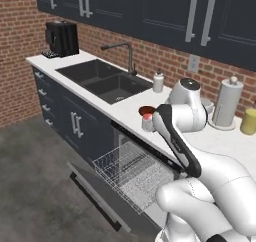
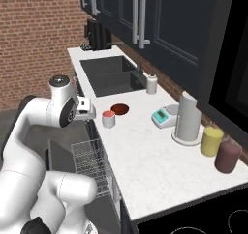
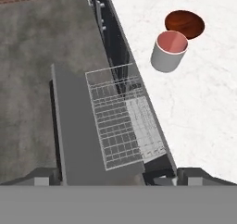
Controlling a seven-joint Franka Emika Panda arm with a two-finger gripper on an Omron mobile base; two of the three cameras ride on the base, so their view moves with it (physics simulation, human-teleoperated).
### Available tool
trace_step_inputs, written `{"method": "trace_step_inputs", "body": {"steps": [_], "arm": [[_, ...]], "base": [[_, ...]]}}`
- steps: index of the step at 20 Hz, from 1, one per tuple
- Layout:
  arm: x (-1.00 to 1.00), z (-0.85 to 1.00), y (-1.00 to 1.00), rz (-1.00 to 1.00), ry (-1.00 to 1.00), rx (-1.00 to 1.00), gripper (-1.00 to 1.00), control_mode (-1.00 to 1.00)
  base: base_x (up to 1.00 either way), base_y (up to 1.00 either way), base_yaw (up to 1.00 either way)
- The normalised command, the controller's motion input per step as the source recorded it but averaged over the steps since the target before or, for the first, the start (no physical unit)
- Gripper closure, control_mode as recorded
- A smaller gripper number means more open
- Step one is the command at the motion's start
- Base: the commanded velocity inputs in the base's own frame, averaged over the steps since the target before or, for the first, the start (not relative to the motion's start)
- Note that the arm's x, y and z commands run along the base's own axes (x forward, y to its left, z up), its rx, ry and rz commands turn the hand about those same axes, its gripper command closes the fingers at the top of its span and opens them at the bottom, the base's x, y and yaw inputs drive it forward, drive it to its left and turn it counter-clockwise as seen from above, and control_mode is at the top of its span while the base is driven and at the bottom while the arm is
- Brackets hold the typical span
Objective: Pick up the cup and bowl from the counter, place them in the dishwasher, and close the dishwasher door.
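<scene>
Below your wide-open, empty gripper (image 3: 118,177) sits the rack (image 3: 122,119); you're approaching the cup (image 3: 169,51); next, swing over it.

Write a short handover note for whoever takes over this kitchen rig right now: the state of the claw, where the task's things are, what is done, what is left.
Claw: open, holding nothing, above the pulled-out rack.
Cup: upright on the counter near its front edge, apart from the bowl.
Bowl: on the counter just behind the cup.
Dishwasher door: dropped open, rack empty.
Done: nothing loaded yet.
Left: pick up the cup and the bowl, place both in the rack, close the door.
</scene>
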Motion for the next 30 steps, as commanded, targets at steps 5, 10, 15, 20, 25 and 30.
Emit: {"method": "trace_step_inputs", "body": {"steps": [5,10,15,20,25,30], "arm": [[0.00,0.00,0.00,0.00,0.00,0.00,-1.00,1.00],[0.00,0.00,0.00,0.00,0.00,0.00,-1.00,1.00],[0.00,0.00,0.00,0.00,0.00,0.00,-1.00,1.00],[0.00,0.00,0.00,0.00,0.00,0.00,-1.00,1.00],[0.00,0.00,0.00,0.00,0.00,0.00,-1.00,1.00],[0.00,0.00,0.00,0.00,0.00,0.00,-1.00,1.00]], "base": [[0.05,-0.41,0.27],[0.12,-0.19,0.27],[0.28,-0.10,0.04],[0.39,-0.13,0.00],[0.45,-0.33,-0.05],[0.18,-0.22,-0.09]]}}
